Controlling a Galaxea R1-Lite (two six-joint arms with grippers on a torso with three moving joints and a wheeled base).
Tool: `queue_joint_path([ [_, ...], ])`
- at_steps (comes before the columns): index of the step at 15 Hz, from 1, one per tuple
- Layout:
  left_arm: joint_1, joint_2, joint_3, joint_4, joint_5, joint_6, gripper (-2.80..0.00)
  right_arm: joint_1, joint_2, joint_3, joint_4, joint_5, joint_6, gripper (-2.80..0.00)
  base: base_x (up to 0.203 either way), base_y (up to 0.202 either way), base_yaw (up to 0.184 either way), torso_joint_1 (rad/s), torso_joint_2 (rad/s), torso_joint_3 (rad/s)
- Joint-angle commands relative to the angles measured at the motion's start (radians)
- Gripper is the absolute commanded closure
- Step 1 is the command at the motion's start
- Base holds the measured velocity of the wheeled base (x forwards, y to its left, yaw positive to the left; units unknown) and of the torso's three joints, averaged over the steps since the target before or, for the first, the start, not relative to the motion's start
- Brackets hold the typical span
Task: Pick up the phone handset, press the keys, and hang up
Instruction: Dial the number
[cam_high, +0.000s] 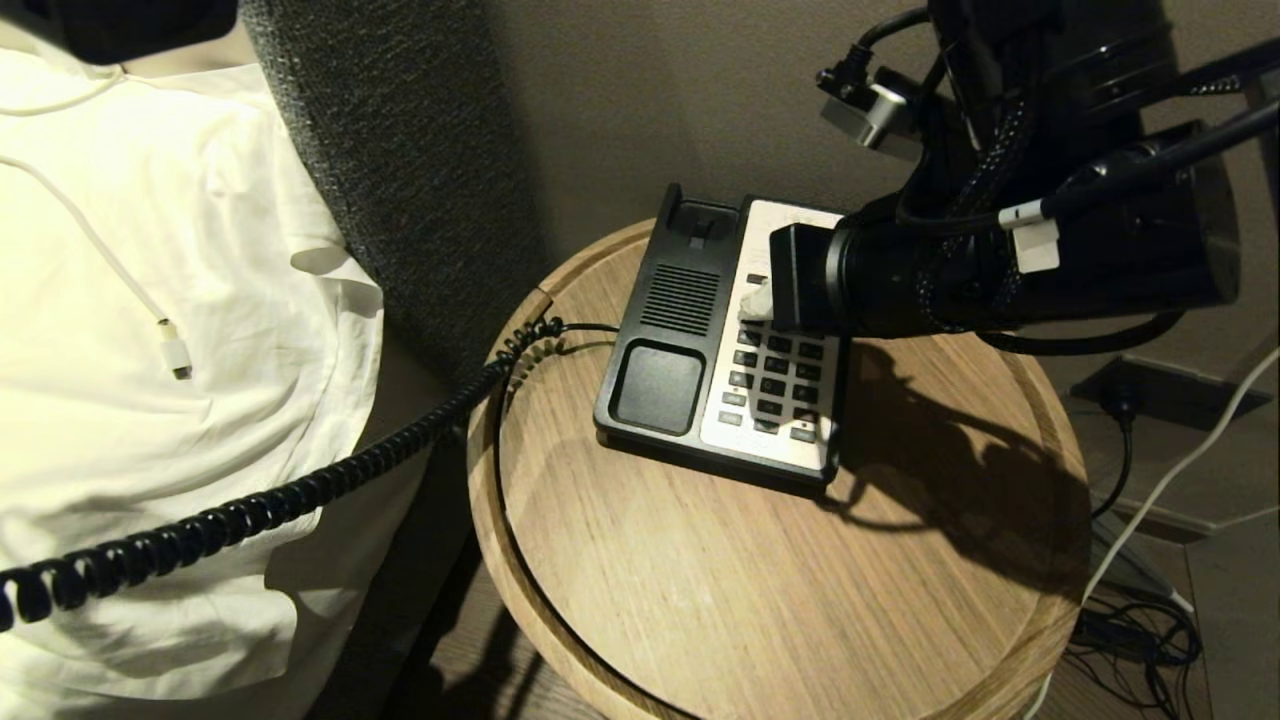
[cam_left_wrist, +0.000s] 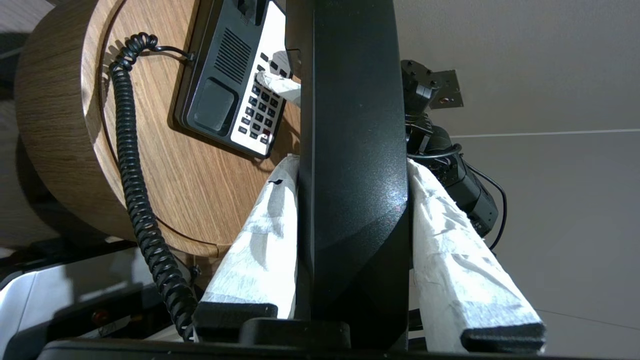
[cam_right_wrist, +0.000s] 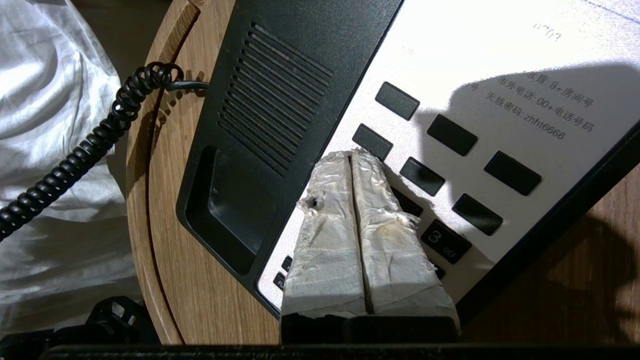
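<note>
The phone handset (cam_left_wrist: 350, 100) is a long glossy black bar standing between the white-wrapped fingers (cam_left_wrist: 260, 240) of my left gripper (cam_left_wrist: 352, 162), which is shut on it off the table's left side, out of the head view. Its black coiled cord (cam_high: 300, 490) runs back to the black phone base (cam_high: 660, 330), whose cradle lies empty. My right gripper (cam_right_wrist: 352, 152) is shut, its two wrapped fingers pressed together with nothing between them. Its tips (cam_high: 755, 300) are down on the white faceplate among the upper rows of keys (cam_right_wrist: 422, 176), beside a blank key and above the "3".
The phone stands at the back of a round wooden side table (cam_high: 760, 580) with a raised rim. White bedding (cam_high: 150, 300) and a grey upholstered panel (cam_high: 400, 150) lie to the left. Loose cables (cam_high: 1140, 620) trail on the floor at the right.
</note>
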Motion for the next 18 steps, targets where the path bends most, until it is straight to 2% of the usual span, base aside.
queue_joint_path([
  [1, 0.0, -0.002, 0.001, 0.004, 0.0, -0.005, 0.0, -0.001, 0.001, 0.006, 0.005, -0.01, 0.0, 0.0, 0.0, 0.0, 0.0, 0.0, 0.0, 0.0],
  [18, 0.007, -0.007, 0.001, 0.004, -0.008, -0.007, 0.0, -0.01, -0.028, -0.013, 0.026, -0.012, 0.002, 0.0, 0.0, 0.0, 0.0, 0.0, 0.0, 0.0],
])
